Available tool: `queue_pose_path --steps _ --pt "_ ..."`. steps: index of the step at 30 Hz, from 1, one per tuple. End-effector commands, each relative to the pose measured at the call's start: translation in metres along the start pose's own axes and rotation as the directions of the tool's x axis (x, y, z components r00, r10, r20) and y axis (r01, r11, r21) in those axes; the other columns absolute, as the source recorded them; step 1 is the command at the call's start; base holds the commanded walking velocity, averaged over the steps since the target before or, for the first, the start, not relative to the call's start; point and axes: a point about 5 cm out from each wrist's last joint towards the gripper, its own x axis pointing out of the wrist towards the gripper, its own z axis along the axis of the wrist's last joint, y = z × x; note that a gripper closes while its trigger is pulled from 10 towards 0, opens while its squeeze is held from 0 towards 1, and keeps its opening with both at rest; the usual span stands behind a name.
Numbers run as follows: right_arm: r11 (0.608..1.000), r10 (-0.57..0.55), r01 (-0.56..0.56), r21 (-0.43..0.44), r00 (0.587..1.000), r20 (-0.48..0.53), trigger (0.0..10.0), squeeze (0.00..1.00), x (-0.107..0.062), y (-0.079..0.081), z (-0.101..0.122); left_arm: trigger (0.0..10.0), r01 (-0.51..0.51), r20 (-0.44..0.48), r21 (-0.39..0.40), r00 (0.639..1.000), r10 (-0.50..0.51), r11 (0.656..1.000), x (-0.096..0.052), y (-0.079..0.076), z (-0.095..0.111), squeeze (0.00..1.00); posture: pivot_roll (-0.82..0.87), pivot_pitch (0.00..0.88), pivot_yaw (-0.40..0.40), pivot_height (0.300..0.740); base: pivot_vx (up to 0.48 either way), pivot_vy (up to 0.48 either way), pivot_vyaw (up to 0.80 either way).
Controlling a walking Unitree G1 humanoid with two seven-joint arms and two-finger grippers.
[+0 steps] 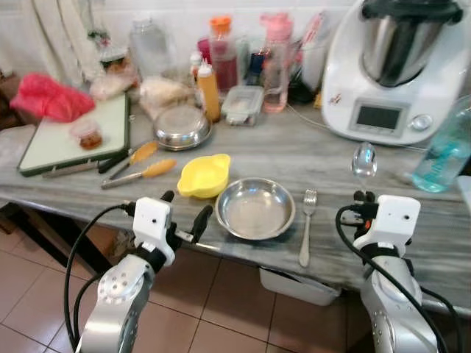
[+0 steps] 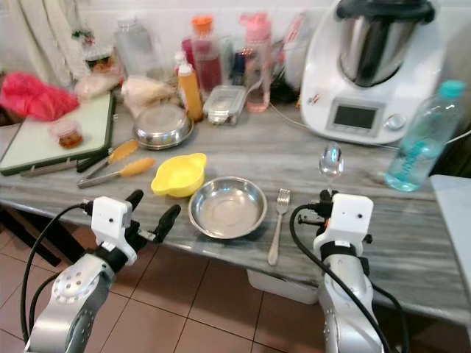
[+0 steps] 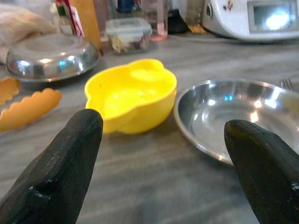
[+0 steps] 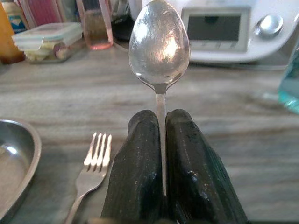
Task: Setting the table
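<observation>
Pinching a metal spoon (image 4: 159, 44) by its handle between closed fingers (image 4: 135, 163), the right gripper (image 1: 363, 197) hovers over the grey marbled counter (image 1: 331, 158), with the spoon's bowl standing up beyond the fingertips. To this gripper's left, just beside it, one fork (image 1: 307, 224) lies flat on the counter with its tines pointing away from the robot; further left, past the fork, sits one shallow steel plate (image 1: 255, 209). Ahead of the gripper stands one white kitchen machine (image 1: 390, 66), and ahead to its right one blue-tinted water bottle (image 2: 425, 137). The left gripper (image 1: 184, 209) hangs at the counter's near edge with its two black fingers (image 3: 60, 172) spread wide apart and nothing between them. Directly ahead of it sits one yellow bowl (image 3: 131, 95), and to the right of that bowl, close beside it, the steel plate. Ahead and to the left of this gripper lies one pair of orange-tipped tongs (image 1: 140, 168), and beyond them one upturned steel dish (image 1: 182, 126). Further left rests one green-edged cutting board (image 1: 59, 140) carrying one small lidded cup (image 1: 87, 134). Against the wall beyond the yellow bowl stand a clear lidded container (image 1: 242, 104), an orange sauce bottle (image 1: 208, 91) and a pink bottle (image 1: 274, 62) among other jars too crowded to count.
</observation>
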Motion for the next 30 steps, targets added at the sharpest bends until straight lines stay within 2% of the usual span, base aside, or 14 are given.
queue_pose_path --steps 1,6,14,18,25,30 --pt "1.000 -0.005 0.005 0.020 1.000 0.000 10.0 0.00 -0.001 0.000 0.002 10.0 0.043 0.001 0.008 0.999 -0.043 0.999 -0.002 -0.004 0.003 0.00 -0.06 0.033 0.065 0.740 0.000 0.000 0.00" --pt "0.998 0.003 -0.001 0.056 0.999 -0.034 10.0 0.00 -0.004 0.004 -0.002 10.0 0.145 -0.039 0.019 0.989 -0.144 0.989 -0.007 -0.008 0.002 0.00 -0.05 0.046 0.071 0.740 0.000 0.000 0.00" --pt "0.990 -0.001 0.021 0.138 0.990 -0.141 10.0 0.00 -0.014 0.004 -0.020 10.0 0.187 -0.060 0.012 0.981 -0.186 0.982 -0.011 -0.010 0.000 0.00 -0.06 0.058 0.080 0.740 0.000 0.000 0.00" --pt "0.988 0.005 0.022 0.152 0.985 -0.174 10.0 0.00 -0.017 0.004 -0.028 10.0 0.203 -0.068 0.009 0.977 -0.202 0.979 -0.012 -0.011 -0.001 0.00 -0.06 0.060 0.084 0.740 0.000 0.000 0.00" --pt "0.979 0.012 0.032 0.199 0.976 -0.217 10.0 0.00 -0.013 0.004 -0.035 10.0 0.276 -0.089 -0.012 0.957 -0.276 0.961 -0.015 -0.015 -0.003 0.00 -0.06 0.059 0.087 0.740 0.000 0.000 0.00" --pt "0.971 0.054 0.001 0.238 0.974 -0.222 10.0 0.00 -0.006 0.016 -0.034 10.0 0.287 -0.088 -0.013 0.954 -0.287 0.958 -0.014 -0.018 0.001 0.00 -0.05 0.056 0.086 0.740 0.000 0.000 0.00"
